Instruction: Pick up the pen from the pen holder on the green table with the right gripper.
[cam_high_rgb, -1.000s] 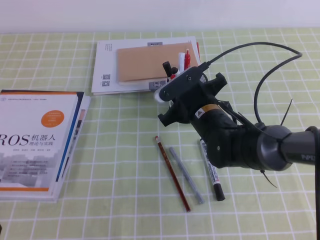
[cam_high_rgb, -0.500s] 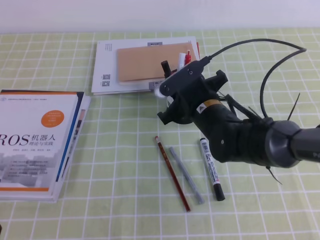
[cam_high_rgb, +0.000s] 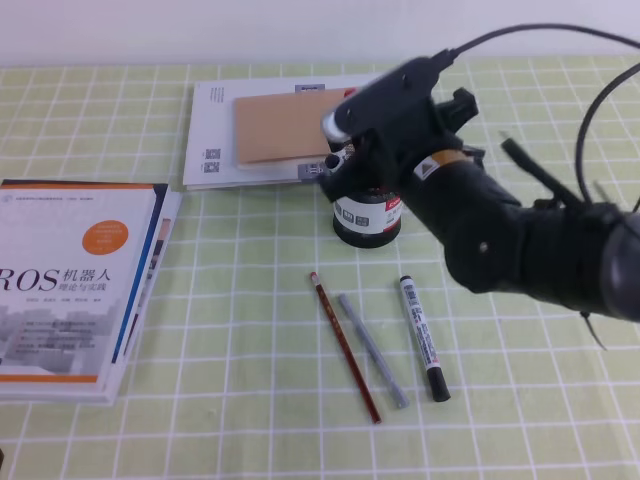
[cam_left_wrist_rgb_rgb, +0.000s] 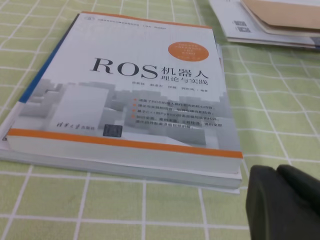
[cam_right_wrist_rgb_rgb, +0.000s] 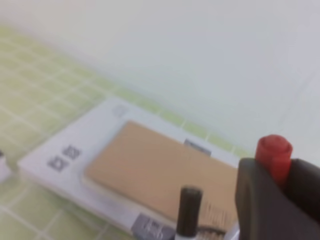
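The pen holder (cam_high_rgb: 365, 215), a black mesh cup with a white, red and black label, stands on the green table (cam_high_rgb: 250, 430). My right gripper (cam_high_rgb: 362, 168) hangs right over it, and the arm hides the cup's mouth. In the right wrist view the black fingers (cam_right_wrist_rgb_rgb: 260, 200) are shut around the pen (cam_right_wrist_rgb_rgb: 274, 152). Only its red cap shows above them. A black-capped pen (cam_right_wrist_rgb_rgb: 190, 210) stands beside them. One dark part of my left gripper (cam_left_wrist_rgb_rgb: 285, 205) shows low by the book, and its jaws cannot be made out.
A ROS book (cam_high_rgb: 75, 285) lies at the left. A white booklet with a brown notebook (cam_high_rgb: 285, 125) lies behind the cup. A red pencil (cam_high_rgb: 345, 347), a grey pen (cam_high_rgb: 372, 350) and a white marker (cam_high_rgb: 424, 338) lie in front of it.
My right gripper has risen and moved back, uncovering the pen holder that it hid before. The items lying on the table have not moved.
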